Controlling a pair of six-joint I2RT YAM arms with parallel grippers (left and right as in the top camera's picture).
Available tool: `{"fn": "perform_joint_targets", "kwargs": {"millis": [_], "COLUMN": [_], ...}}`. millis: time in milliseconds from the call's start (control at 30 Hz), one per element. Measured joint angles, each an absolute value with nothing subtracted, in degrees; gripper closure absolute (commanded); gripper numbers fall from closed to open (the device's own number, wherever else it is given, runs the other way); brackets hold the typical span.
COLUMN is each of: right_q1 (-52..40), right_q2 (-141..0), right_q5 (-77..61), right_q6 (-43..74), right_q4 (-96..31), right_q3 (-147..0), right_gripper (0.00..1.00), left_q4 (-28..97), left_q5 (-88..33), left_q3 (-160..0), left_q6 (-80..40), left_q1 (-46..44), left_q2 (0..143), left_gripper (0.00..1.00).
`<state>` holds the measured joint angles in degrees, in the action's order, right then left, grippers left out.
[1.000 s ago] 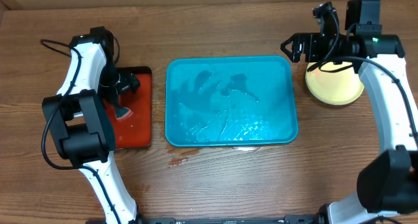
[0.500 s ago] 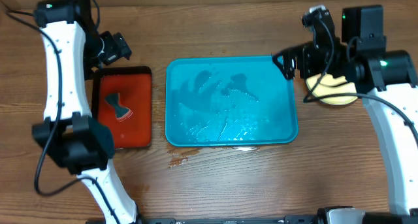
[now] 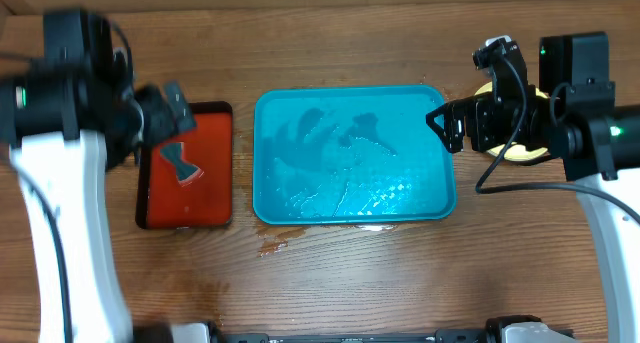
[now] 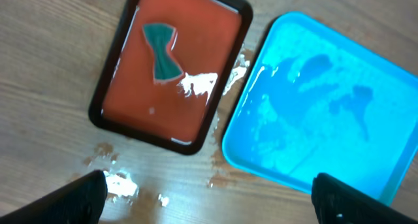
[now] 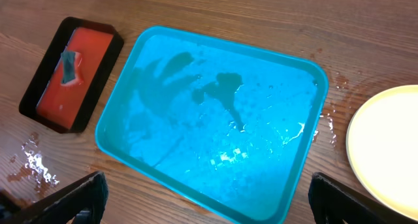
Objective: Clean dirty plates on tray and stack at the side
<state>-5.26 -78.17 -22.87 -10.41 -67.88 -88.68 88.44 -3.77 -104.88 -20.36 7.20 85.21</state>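
Left end effector [image 4: 209, 196] and right end effector [image 5: 209, 198] both gape, empty; the tray [image 3: 350, 153] looks bare, so I'd raise the right arm gently, clear of the plate [image 5: 388, 145] at right of frame

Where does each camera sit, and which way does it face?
Overhead: above table, facing down; tray, red tray, left arm, right arm.
Left wrist: high, facing down at red tray and tray's left end; own fingertips at bottom corners.
Right wrist: high, facing down at tray, red tray, plate; own fingertips at bottom corners.
Shared: both trays in all views.
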Motion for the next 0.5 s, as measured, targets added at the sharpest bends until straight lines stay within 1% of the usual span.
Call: {"fn": "perform_joint_targets", "kwargs": {"millis": [233, 333, 500], "right_q1": [-5.2, -5.2, -5.2], "right_q2": [-76.6, -77.0, -76.9], "right_q5": [-22.9, -23.0, -23.1], "right_q6": [-10.5, -10.3, -10.3], "right_q4": [-56.8, -53.8, -50.5], "right_q3": [-74.4, -73.6, -73.6], "right_gripper": [0.00, 0.00, 0.00], "left_q4": [67.7, 62.5, 60.1], "left_q5": [-3.2, -3.2, -3.2], "left_q3": [-72.8, -66.3, -61.7], "left_q6": [-21.1, -21.3, -21.5], "left_q1": [7.2, 7.2, 7.2], "left_q2": [62.0, 56.9, 54.6], "left_gripper": [0.00, 0.01, 0.00]}}
